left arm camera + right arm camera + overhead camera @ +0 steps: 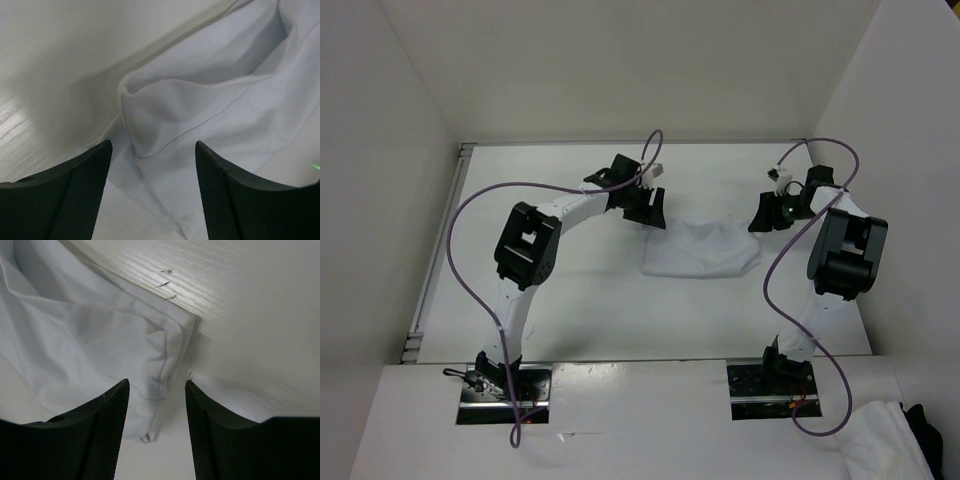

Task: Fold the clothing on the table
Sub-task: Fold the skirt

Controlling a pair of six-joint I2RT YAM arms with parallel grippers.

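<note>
The clothing [700, 250], a small white wrinkled garment, lies on the table [590, 300] between my two arms. My left gripper [650, 205] hovers at its far left corner. In the left wrist view the clothing [210, 100] shows a raised fold with a seam, and the left gripper [153, 144] is open over it, jaws wide apart. My right gripper [765, 215] is at the garment's far right edge. In the right wrist view a bunched hem of the clothing [90, 335] lies between the jaws of the open right gripper [156, 382], and neither fingertip visibly presses it.
White walls enclose the table on the left, back and right. A bulkier white cloth heap [875, 445] adjoins a dark garment [925, 425] at the near right, beyond the arm bases. Purple cables loop from both arms.
</note>
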